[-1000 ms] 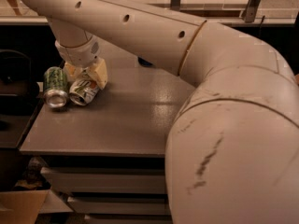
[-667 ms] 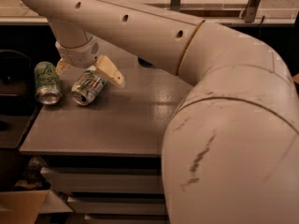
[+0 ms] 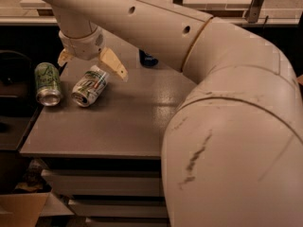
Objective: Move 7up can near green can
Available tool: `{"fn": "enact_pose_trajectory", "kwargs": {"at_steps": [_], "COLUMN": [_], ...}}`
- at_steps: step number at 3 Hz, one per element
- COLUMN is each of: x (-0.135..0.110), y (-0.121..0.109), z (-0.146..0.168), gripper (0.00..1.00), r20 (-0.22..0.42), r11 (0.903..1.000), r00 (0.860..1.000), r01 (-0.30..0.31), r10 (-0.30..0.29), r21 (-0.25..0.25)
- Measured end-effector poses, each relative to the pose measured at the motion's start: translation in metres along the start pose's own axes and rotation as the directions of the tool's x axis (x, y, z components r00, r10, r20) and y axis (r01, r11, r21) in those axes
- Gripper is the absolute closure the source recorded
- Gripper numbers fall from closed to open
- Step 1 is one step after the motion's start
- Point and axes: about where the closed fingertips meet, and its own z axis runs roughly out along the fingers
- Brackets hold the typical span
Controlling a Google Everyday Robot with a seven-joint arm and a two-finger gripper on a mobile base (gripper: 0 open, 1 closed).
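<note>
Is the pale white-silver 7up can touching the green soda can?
Apart. The camera view shows a strip of grey tabletop between the 7up can and the green can, both lying down. The open gripper hangs above the 7up can.

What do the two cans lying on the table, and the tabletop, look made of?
7up can and green can: thin metal, likely aluminium, with shiny silver ends and printed sides. The table: grey speckled top, perhaps laminate or painted metal, semi-gloss by its reflection. The gripper hangs open just above the 7up can.
</note>
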Motion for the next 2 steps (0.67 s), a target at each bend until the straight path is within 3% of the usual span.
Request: {"fn": "enact_pose_trajectory", "kwargs": {"at_steps": [1,2], "x": [0.0155,0.0155], "y": [0.0007,0.0018], "z": [-0.0257,-0.0280], "gripper": [0.00,0.00], "r20": [0.002,0.002], "r11": [0.9971,0.9968], "r00": [0.999,0.999], "r01": [-0.044,-0.044], "r10": [0.044,0.044], "r21": [0.062,0.066]}}
